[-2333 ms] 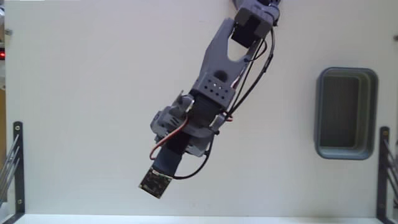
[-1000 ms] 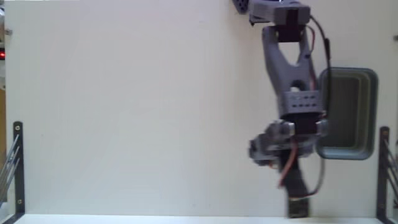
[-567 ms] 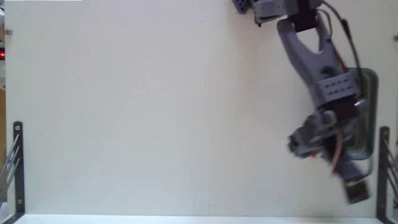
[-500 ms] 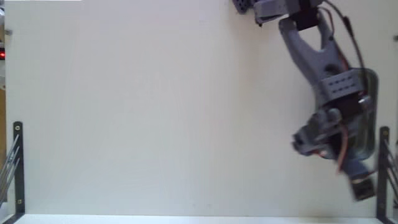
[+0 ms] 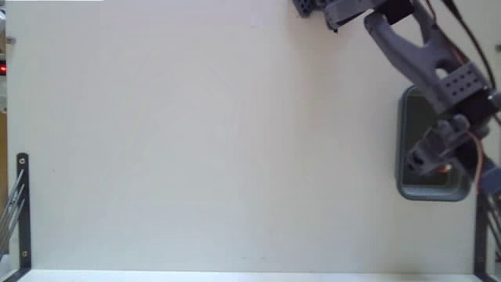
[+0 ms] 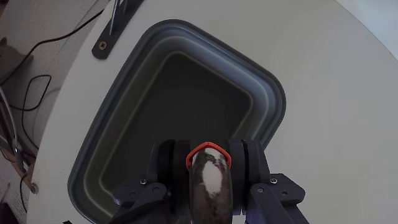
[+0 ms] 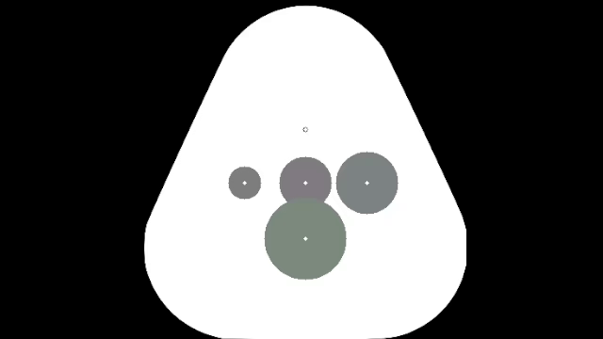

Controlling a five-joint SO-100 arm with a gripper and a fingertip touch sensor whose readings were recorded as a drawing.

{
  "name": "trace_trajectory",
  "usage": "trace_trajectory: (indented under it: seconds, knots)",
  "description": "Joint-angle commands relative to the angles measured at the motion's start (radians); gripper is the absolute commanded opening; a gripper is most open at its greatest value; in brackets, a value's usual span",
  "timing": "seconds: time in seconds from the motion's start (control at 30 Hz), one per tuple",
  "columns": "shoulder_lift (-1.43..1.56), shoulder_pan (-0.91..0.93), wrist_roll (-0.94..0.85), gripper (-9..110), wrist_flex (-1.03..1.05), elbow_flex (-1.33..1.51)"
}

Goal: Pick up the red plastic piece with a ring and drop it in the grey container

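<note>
Gripper [image 6: 208,163] is clamped on the red plastic piece with a ring [image 6: 208,151], jaws snug on both sides of it in the wrist view; only the red ring end shows, poking out past a dark, shiny rounded part between the jaws. Gripper hangs over the grey container [image 6: 124,124], with the dark inside of the tub directly beyond the fingertips. Nothing visible lying in the tub.

Fixed view: arm [image 5: 427,59] reaches from the top edge down to the right side, the grey container [image 5: 407,188] sits at the far right of the pale worktop [image 5: 196,141], and the gripper end [image 5: 442,160] overlaps the tub with a small red spot [image 5: 444,167] showing there. Black metal brackets [image 5: 22,204] stand at the lower left and lower right edges.

Step in hand, as I judge it: carry is done and the piece is positioned for the drop. Next move calls for opening the jaws so the piece falls inside the rim; the gripper looks well within the tub walls in the wrist view, so no re-aiming seems needed. Risk: the piece could hang on a jaw.

No brands, labels or readable writing anywhere.
</note>
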Motion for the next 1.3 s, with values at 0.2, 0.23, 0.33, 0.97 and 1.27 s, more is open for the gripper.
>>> trace_trajectory:
  seconds: [0.2,0.23,0.33,0.97,1.27]
  knots:
    - [0.115,-0.060,0.003,22,-0.013,0.016]
    - [0.115,-0.061,0.003,22,-0.013,0.017]
    - [0.115,-0.061,0.003,22,-0.013,0.017]
    - [0.115,-0.061,0.003,110,-0.013,0.017]
    - [0.115,-0.061,0.003,110,-0.013,0.017]
